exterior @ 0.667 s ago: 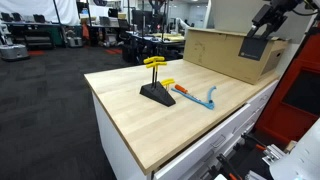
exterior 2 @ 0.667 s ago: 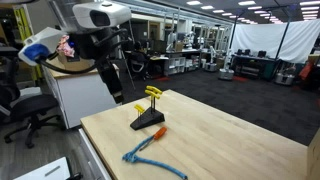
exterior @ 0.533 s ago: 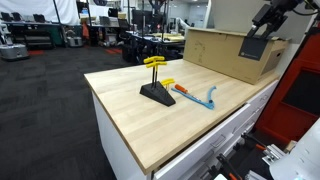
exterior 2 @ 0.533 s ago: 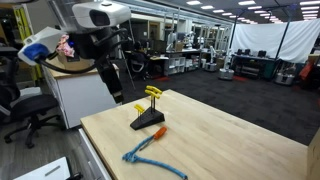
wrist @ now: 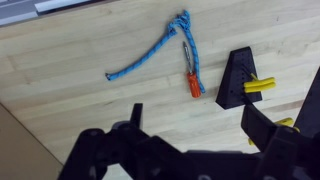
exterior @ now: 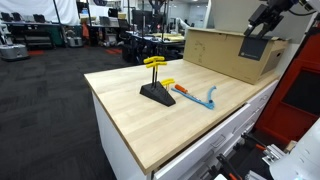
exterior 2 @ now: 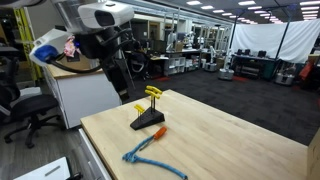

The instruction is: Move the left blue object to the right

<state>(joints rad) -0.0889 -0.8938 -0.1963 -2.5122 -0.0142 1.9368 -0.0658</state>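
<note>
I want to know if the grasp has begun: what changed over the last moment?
Only the arm shifted slightly toward the wooden table; the end effector holds nothing, jaws open. The thin light-blue rope, orange-handled screwdriver and black stand with yellow pegs stayed put.

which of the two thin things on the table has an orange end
The screwdriver, lying beside the black stand, has the orange handle; the light-blue rope is one colour all along.

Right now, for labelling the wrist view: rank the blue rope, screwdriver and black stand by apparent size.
Black stand: bulkiest.
Blue rope: longest, but thin, so its rank against the stand is unsure.
Screwdriver: smallest, shorter than the rope.
</note>
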